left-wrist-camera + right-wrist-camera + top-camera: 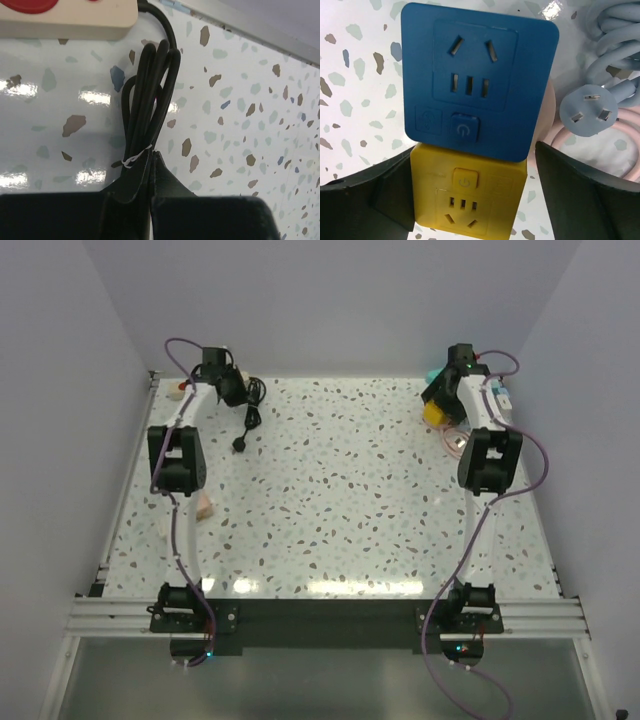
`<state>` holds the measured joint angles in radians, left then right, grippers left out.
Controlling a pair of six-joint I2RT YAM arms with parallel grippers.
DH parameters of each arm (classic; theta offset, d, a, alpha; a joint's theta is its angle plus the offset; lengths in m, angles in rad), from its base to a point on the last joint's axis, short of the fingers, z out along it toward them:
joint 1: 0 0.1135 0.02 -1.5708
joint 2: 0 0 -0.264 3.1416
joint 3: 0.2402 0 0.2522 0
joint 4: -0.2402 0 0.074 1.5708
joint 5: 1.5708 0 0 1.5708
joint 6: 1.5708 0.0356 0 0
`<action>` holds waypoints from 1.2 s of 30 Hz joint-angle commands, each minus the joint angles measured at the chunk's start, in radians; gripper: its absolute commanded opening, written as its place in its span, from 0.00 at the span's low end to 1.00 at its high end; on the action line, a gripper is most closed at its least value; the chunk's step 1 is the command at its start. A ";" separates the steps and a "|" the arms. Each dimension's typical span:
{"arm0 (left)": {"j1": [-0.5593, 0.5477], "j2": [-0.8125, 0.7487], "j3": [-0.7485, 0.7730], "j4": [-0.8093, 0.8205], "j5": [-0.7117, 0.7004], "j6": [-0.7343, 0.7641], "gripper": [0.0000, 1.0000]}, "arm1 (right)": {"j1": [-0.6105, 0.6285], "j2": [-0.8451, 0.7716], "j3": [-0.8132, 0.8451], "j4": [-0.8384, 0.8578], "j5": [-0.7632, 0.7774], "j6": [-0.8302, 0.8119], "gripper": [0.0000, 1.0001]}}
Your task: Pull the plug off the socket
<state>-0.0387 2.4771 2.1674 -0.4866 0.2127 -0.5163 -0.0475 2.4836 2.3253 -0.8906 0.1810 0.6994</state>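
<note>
The socket, a cream-white power strip with red outlets, lies at the top left of the left wrist view. Its black cord is bundled with a white tie. In the top view the strip is mostly hidden by the left arm in the far left corner. The small black plug lies on the table at the end of a thin cord, apart from the strip. My left gripper is shut, its tips against the cord bundle. My right gripper is open around a blue and yellow cube.
The socket cube has a blue face and a yellow face. A light-blue plug and a pink cable lie to its right. A peach object lies by the left arm. The back and side walls are close.
</note>
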 commanded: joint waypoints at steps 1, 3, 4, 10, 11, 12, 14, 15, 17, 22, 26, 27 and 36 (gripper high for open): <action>0.022 -0.039 0.049 0.077 0.036 -0.005 0.00 | -0.011 0.018 0.057 0.013 -0.046 0.014 0.86; 0.020 -0.122 -0.045 0.115 0.076 -0.019 0.01 | -0.011 0.002 0.039 0.039 -0.095 -0.003 0.62; 0.016 -0.156 -0.082 0.140 0.103 -0.024 0.02 | -0.011 -0.015 0.019 0.056 -0.118 -0.012 0.51; -0.020 -0.423 -0.398 0.218 0.183 -0.019 0.07 | 0.009 -0.121 -0.141 0.113 -0.288 -0.107 0.00; -0.023 -0.449 -0.467 0.223 0.198 -0.022 0.08 | 0.023 -0.127 -0.155 0.082 -0.323 -0.130 0.00; -0.032 -0.495 -0.498 0.223 0.206 -0.022 0.08 | 0.035 -0.133 -0.162 0.065 -0.392 -0.188 0.00; -0.044 -0.539 -0.590 0.223 0.209 -0.007 0.08 | 0.093 -0.149 -0.184 -0.010 -0.442 -0.262 0.00; -0.059 -0.581 -0.619 0.224 0.206 -0.002 0.09 | 0.118 -0.160 -0.202 -0.031 -0.448 -0.329 0.00; -0.069 -0.613 -0.709 0.226 0.195 0.006 0.11 | 0.205 -0.225 -0.307 -0.044 -0.448 -0.386 0.00; -0.087 -0.699 -0.871 0.223 0.179 0.006 0.13 | 0.417 -0.394 -0.602 0.073 -0.469 -0.414 0.00; -0.102 -0.782 -1.014 0.227 0.140 -0.005 0.12 | 0.572 -0.506 -0.829 0.143 -0.448 -0.399 0.00; -0.113 -0.811 -1.031 0.224 0.134 -0.007 0.12 | 0.604 -0.544 -0.860 0.156 -0.425 -0.400 0.00; -0.139 -0.926 -1.179 0.209 0.060 -0.053 0.23 | 0.841 -0.661 -1.078 0.285 -0.251 -0.298 0.40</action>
<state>-0.1734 1.6043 1.0134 -0.3019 0.3077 -0.5449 0.7860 1.8278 1.3052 -0.6258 -0.1192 0.3321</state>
